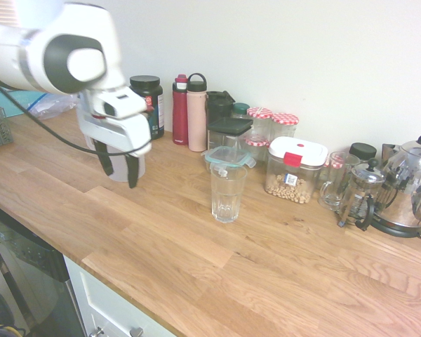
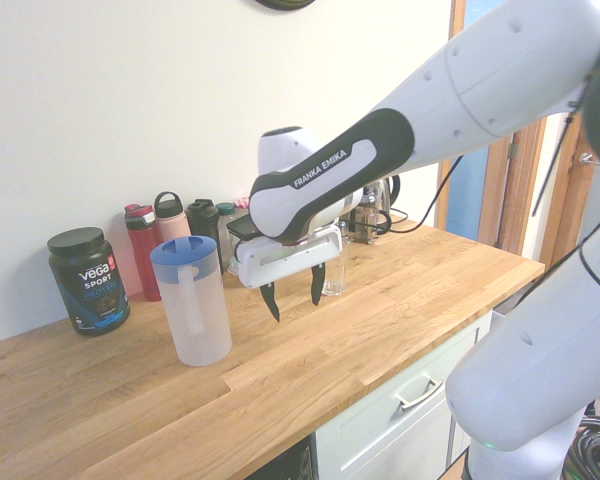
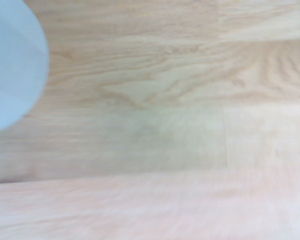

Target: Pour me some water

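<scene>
Oak-coloured wooden worktop (image 1: 281, 267) runs along a plain white wall in a kitchen. From the first exterior view, the gripper (image 1: 118, 167) hangs above the counter near the picture's left, pointing straight down, its two dark fingers spread apart with nothing between them. Just behind it stands the translucent water pitcher (image 1: 137, 168), mostly hidden by the hand. Well to the right, toward the middle of the counter, sits the empty drinking glass (image 1: 226, 193). Behind the glass a row lines the wall: a black supplement tub (image 1: 149, 102), a red bottle (image 1: 180, 109), a pink bottle (image 1: 196, 112), jars with red checked lids (image 1: 283, 125), a clear container with a white lid (image 1: 295, 168) holding pale round bits, a French press (image 1: 361, 196) and a steel kettle (image 1: 410, 186).

Seen from the second exterior view, the gripper (image 2: 292, 293) hovers above the wood, released and empty, between the pitcher (image 2: 190, 300) with its blue lid and the glass (image 2: 333, 276), which the arm partly covers. The pitcher stands upright, apart from the fingers. The black tub (image 2: 88, 280), labelled Vega Sport, sits near the wall beside the pitcher.

Close up, the wrist view is blurred: wood grain fills it, with a pale blue-white curve of the pitcher (image 3: 12, 65) at one corner.
</scene>
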Robot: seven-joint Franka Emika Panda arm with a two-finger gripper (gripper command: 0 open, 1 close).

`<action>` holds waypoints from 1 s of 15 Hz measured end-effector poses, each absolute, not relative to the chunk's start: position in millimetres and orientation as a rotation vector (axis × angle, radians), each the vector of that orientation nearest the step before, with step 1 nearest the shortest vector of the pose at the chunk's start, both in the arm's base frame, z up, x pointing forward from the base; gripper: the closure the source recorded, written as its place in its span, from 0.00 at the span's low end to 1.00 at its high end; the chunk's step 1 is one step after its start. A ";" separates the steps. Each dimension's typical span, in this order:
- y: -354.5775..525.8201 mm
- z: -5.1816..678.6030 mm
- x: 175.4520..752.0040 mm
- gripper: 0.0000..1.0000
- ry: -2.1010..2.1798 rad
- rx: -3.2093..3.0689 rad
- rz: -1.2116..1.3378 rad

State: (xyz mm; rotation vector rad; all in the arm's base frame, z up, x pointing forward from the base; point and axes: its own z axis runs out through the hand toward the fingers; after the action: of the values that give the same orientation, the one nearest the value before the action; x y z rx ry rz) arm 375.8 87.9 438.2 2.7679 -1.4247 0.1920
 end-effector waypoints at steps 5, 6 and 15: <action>191.6 471.2 309.2 0.00 -1.712 2.598 0.345; 204.7 471.0 308.1 0.00 -1.746 2.580 0.364; 258.0 478.1 378.3 0.00 -1.807 2.564 0.603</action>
State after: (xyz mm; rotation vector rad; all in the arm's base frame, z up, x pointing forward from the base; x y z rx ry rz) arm 378.3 258.0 478.1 2.5640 -1.8074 0.6027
